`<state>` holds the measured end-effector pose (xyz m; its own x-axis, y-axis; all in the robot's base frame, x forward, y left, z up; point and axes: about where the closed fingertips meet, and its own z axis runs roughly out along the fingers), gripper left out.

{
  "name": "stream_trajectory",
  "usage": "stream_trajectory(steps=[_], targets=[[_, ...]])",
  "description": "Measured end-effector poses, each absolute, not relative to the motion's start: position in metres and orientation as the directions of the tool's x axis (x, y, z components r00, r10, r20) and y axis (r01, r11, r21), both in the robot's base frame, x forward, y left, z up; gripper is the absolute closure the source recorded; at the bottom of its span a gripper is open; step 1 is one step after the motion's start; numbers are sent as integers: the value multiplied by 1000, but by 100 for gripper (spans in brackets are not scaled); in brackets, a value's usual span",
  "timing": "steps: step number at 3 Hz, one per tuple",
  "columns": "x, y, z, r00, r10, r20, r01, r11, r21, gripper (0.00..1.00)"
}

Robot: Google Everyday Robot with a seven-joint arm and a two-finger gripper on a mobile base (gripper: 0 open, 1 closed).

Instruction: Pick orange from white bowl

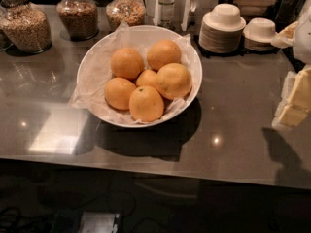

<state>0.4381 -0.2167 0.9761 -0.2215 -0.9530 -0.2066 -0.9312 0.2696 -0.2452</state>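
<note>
The pincer hangs at the right edge of the counter; its fingers are wide apart. Well to its left the orange rests in the white bowl, on the pincer-ward side, near-round with no clear long axis.

The pale cream gripper is hanging at the right edge. Glossy grey counter is lying open between it and the wide white paper-lined bowl. The large pale orange is sitting exposed from above and from the right, while smaller oranges are pressing against its left. Glass grain jars and stacked white dishes are crowding the back.
</note>
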Motion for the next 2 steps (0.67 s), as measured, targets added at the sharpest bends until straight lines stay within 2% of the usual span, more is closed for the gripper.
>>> stream_trajectory(steps=[2], targets=[[443, -204, 979, -194, -955, -224, -935, 249, -254, 0]])
